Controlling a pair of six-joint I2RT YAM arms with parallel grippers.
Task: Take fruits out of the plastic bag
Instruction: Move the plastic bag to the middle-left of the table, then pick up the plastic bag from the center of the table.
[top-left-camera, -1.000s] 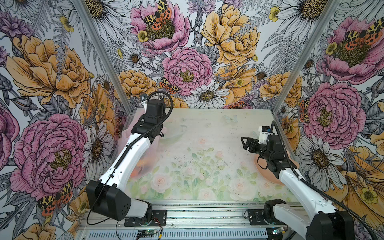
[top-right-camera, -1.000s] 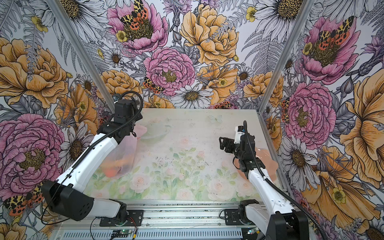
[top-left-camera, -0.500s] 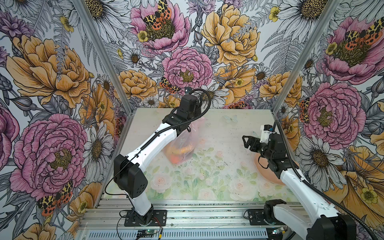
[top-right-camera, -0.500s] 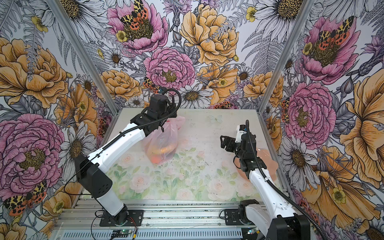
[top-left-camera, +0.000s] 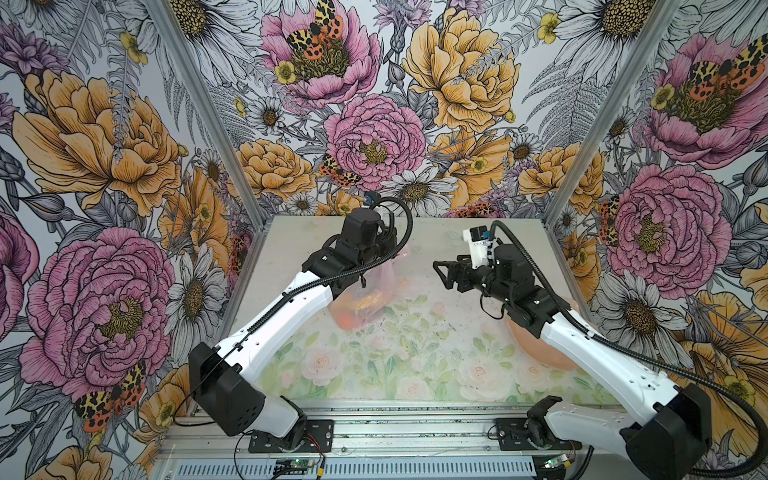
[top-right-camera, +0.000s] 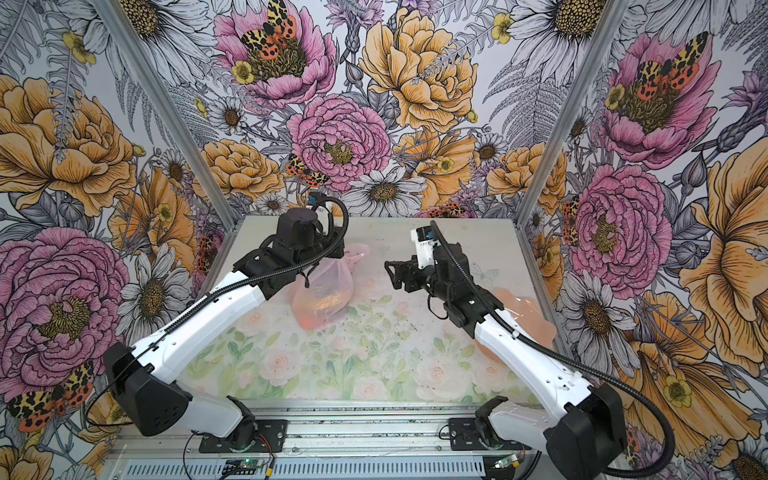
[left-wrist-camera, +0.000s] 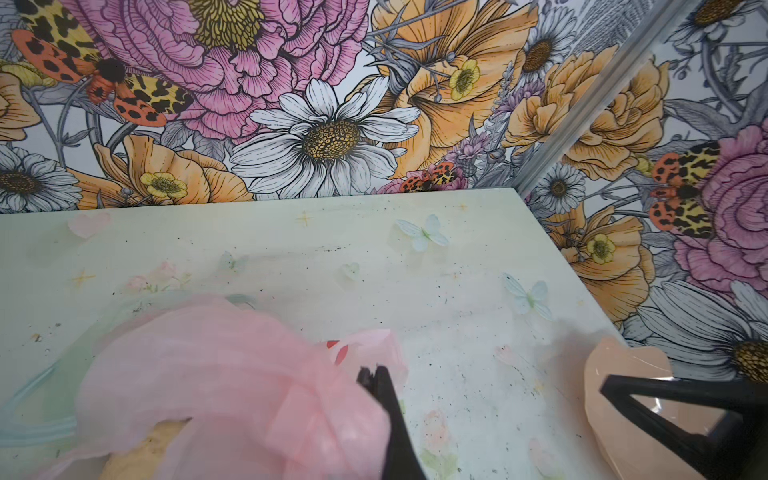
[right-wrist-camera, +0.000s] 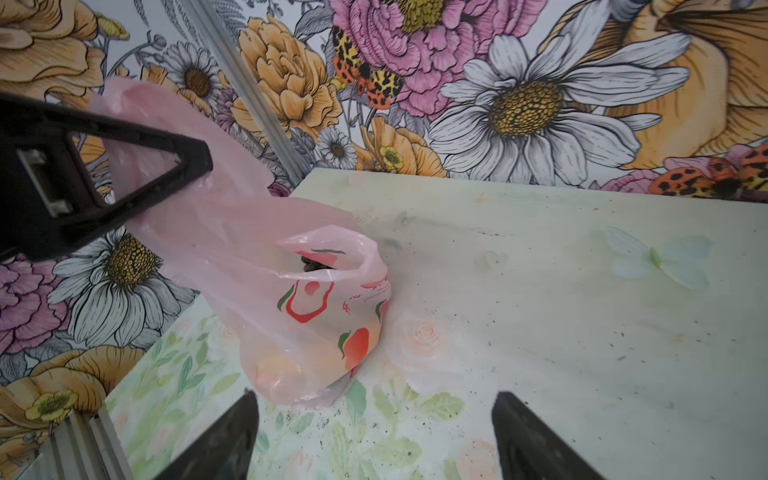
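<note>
3 walls papered with big pink and orange flowers, daisies and spotted moths close in a pale green table printed with faint roses and leaves and flecked with dark specks. 2 white arms with black joints reach in from the near edge.

The plastic bag is left of centre, in the far half of the table. It is thin pink film with red and green fruit prints on its side. In the right wrist view its bottom seems to rest on the table, though I cannot tell for sure. The film runs up in a stretched strip to the left gripper, whose black fingers are pinched tight together on the bag's upper film. In both top views the left wrist hides that grip from above.

The fruits are inside the bag and show through the film as orange and yellow shapes. A dark lump sits in the bag's open mouth, and a cream-yellow shape shows through the film in the left wrist view.

The right gripper hangs above the table right of the bag, apart from it and pointing left toward it. Its jaws are spread wide with nothing between them.

A peach-pink scalloped dish lies by the table's right edge, partly under the right arm.
</note>
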